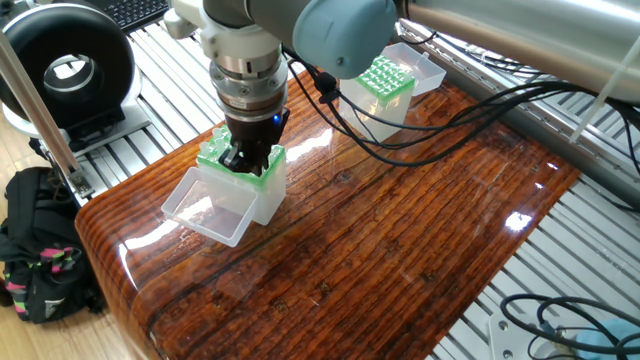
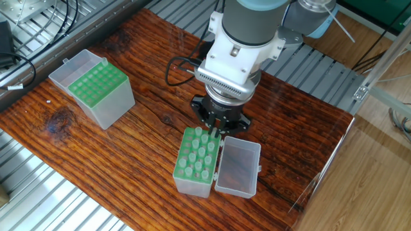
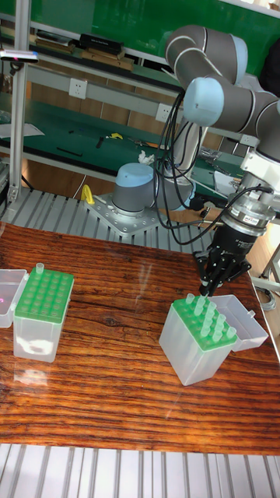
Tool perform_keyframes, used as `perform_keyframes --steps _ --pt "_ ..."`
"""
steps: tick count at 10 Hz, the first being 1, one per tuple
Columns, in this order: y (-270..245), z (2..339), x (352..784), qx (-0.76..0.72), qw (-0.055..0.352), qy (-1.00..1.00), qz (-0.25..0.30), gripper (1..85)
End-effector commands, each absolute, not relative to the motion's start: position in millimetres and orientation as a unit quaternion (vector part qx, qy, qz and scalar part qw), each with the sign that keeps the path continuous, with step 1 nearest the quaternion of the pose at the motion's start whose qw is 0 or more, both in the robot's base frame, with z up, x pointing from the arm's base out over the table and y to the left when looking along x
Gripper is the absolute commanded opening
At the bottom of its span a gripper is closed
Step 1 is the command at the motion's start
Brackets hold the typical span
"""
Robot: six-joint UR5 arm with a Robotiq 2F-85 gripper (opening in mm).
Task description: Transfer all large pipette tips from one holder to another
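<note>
The black pincer (image 2: 217, 128) is down at the back row of whitish see-through plastic tips (image 2: 197, 154) in the green-topped clear box (image 2: 192, 181) on the wooden counter (image 2: 148, 102). It may be clamped on one; I cannot tell. A crooked pull could tip the box.

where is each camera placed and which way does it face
One fixed view: high, off one table end, looking down at the end effector over the open tip box; wrist and cables show.
The other fixed view: high, from the opposite side, looking down on the pipette tips and the second tip box; wrist shows.
Tall fixed view: low, in front of the table, facing the robot base; the whole arm shows.
All three share both boxes and the end effector.
</note>
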State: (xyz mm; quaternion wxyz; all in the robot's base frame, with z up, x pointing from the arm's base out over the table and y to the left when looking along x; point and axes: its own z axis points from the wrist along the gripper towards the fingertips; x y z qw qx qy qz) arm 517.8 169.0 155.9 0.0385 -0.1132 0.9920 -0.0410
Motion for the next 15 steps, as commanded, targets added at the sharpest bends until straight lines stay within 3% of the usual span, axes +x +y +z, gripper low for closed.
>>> perform_keyframes --steps 1,15 --pt "174 164 516 -0.108 0.032 0.993 -0.038 1.0" --pt "173 222 519 -0.135 0.029 0.99 -0.028 1.0"
